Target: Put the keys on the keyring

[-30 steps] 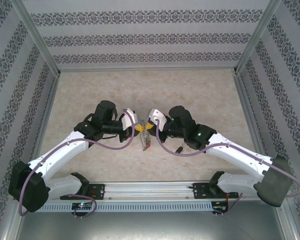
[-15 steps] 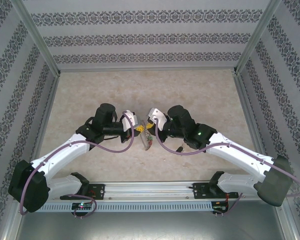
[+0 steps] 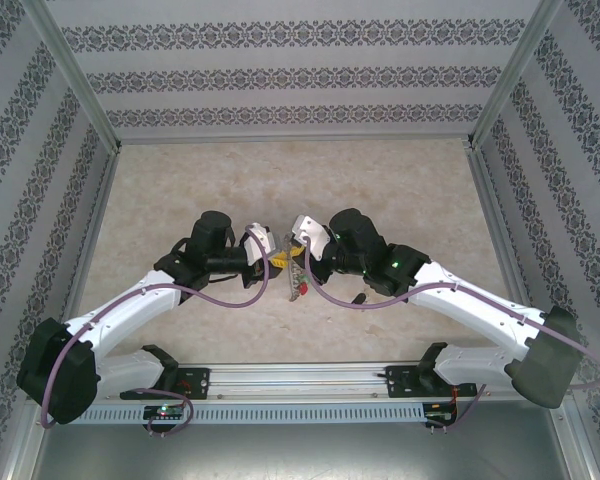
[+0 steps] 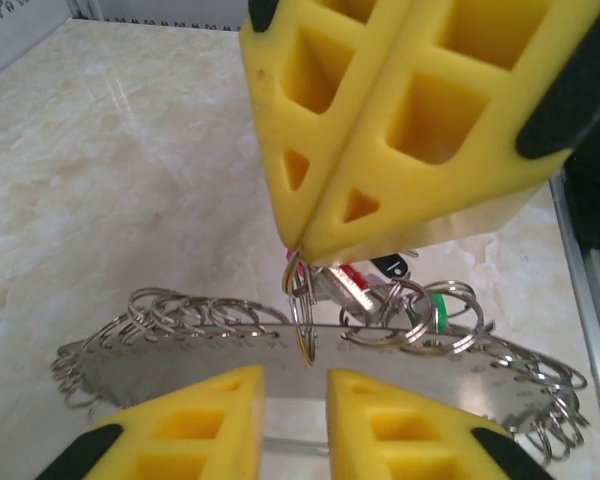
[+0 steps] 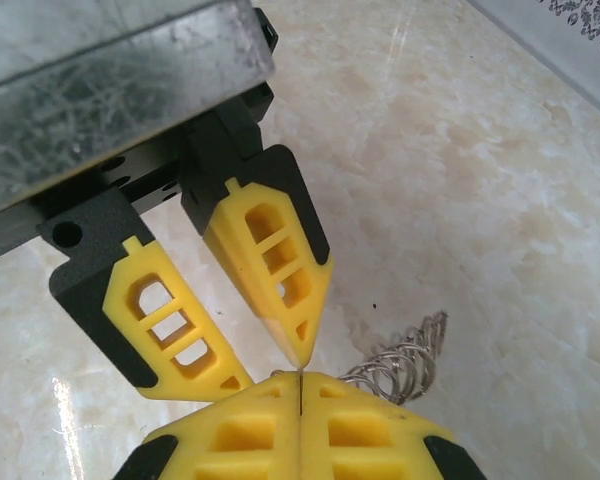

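**Left jaws just let go, so is the right side holding the bunch now?**

A second ago both pairs were clamped tight. Now the left jaws have popped apart. From the left wrist cam there's a clear gap between their yellow fingers (image 4: 215, 420), and the right wrist cam shows them splayed too. I can't see anything pinched in them. The right jaws are pressed together, tips down, and look to be nipping the top of a small split ring (image 4: 302, 305) that dangles straight below them.

The keyring (image 4: 180, 365), that long silvery band with little loops all along its edge, sits just under the right jaws and across the tips of the left ones, above the worktop (image 4: 100, 150). The red key (image 4: 352, 283) and black key (image 4: 392, 266) are bunched right below the right jaws, on the far side of the band from the left ones.

My read is that the left arm is regripping or handing over, so the threading isn't done yet. The right jaws seem to be carrying things meanwhile.

It's hard to tell whether either key is actually on the keyring, because it's a tangle of rings there with something green (image 4: 438, 310) mixed in. The band's lower edge is hidden behind the left fingers, and from overhead the bunch is a tiny blur between the two pairs.
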`<move>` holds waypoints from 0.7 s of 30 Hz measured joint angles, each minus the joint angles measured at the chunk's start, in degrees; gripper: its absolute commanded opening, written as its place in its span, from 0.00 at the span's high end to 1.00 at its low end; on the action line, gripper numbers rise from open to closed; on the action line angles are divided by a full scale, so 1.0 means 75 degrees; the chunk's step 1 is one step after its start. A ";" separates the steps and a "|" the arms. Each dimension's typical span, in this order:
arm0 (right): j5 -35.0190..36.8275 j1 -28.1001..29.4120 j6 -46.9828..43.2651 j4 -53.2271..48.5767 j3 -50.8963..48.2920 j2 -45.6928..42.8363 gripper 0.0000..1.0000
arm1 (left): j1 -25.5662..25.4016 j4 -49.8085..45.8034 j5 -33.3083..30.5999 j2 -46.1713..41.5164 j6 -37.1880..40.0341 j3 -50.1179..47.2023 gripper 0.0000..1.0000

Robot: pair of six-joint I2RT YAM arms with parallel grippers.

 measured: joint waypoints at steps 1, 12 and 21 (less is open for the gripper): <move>0.0003 0.0000 -0.0006 0.0000 0.0000 0.0003 1.00 | 0.0000 0.0000 0.0000 0.0000 -0.0009 0.0000 0.70; 0.0017 0.0000 -0.0012 -0.0003 0.0000 0.0012 1.00 | 0.0000 -0.0003 0.0000 0.0000 -0.0003 0.0006 0.69; 0.0017 0.0000 -0.0128 0.0000 0.0000 0.0012 1.00 | 0.0000 -0.0003 0.0003 0.0006 0.0000 0.0216 0.71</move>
